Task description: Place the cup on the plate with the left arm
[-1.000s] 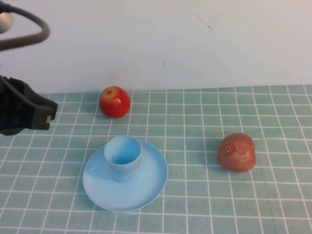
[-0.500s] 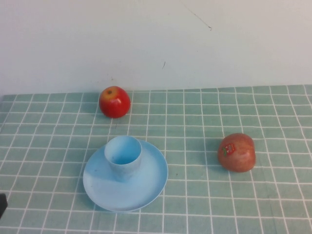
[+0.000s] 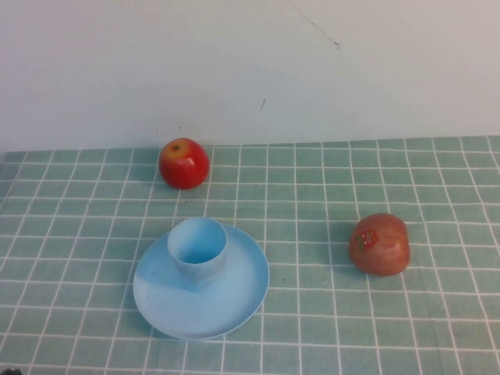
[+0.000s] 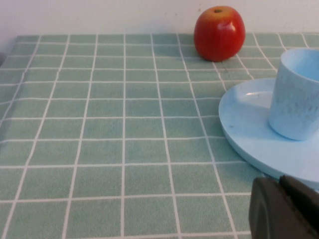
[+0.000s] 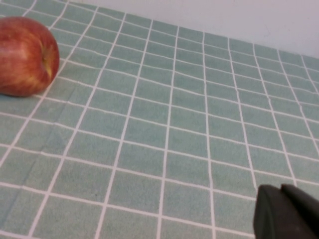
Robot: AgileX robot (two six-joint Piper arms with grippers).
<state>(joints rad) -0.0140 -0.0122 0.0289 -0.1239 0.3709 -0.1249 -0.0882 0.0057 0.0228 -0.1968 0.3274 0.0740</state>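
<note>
Two apples and two light blue pieces sit on the green checked tabletop (image 3: 437, 312) in the high view. Farthest left is the plate (image 3: 234, 301), lying flat in the near left part of the cloth, and the cup (image 3: 197, 251) stands upright on it with its mouth open upward, set near the plate's middle. Behind them, close to the white wall, rests a shiny red apple (image 3: 183, 163), apart from the plate. Well to the right lies a duller red apple (image 3: 379, 244) carrying a small sticker, on its own on the cloth.

Neither arm shows in the high view. The left gripper (image 4: 284, 209) appears only as a black tip at the edge of the left wrist view, low over the tabletop, just beside the plate's near rim and touching nothing; its jaws are shut. That view also shows the cup resting on the plate and the shiny apple beyond. The right gripper (image 5: 286, 211) is likewise only a black tip, over bare cloth, well apart from the duller apple; its jaws are shut too.
</note>
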